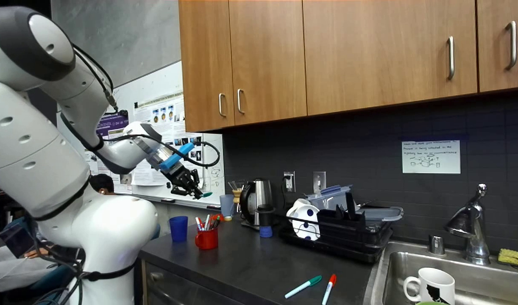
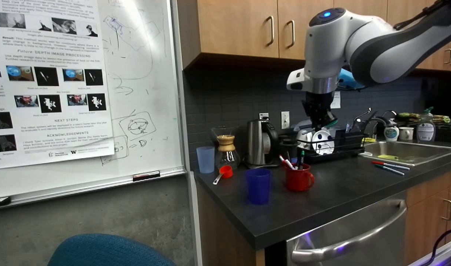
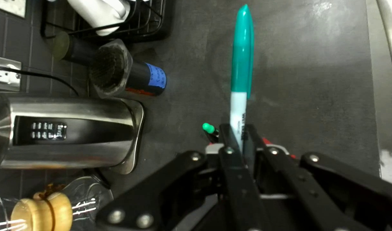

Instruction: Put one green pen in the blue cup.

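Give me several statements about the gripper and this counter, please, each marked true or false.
1. The gripper holds a green-capped marker. True.
2. The dark blue cup and the red mug stand upright on the counter. True.
3. The gripper's green-capped marker sits inside the dark blue cup. False: it is in the air, apart from that cup.
4. A red-capped marker lies beside a second green-capped marker on the counter. True.
5. The red mug has nothing in it. False: several pens stick out of it.
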You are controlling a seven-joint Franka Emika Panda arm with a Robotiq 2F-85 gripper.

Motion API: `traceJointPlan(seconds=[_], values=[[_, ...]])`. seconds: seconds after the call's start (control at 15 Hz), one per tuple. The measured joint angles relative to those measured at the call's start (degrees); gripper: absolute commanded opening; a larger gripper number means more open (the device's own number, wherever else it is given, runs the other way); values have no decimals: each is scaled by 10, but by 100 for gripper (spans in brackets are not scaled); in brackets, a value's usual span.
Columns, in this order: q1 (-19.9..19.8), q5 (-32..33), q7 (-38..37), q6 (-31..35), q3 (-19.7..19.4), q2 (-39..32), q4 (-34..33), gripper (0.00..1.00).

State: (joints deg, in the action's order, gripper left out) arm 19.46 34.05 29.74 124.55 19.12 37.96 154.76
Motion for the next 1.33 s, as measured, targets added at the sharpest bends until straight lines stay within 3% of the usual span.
traceJointPlan(seconds=[0.53,0.6,1.2,1.27,1.33], values=[[74,-89,1,-14,3,-93,-62,3],[79,-103,1,-14,3,-102,-71,11],[82,-105,1,-14,1,-107,-72,11],[82,-105,1,-14,1,-107,-72,3],[82,-105,1,-14,1,-107,-72,3]])
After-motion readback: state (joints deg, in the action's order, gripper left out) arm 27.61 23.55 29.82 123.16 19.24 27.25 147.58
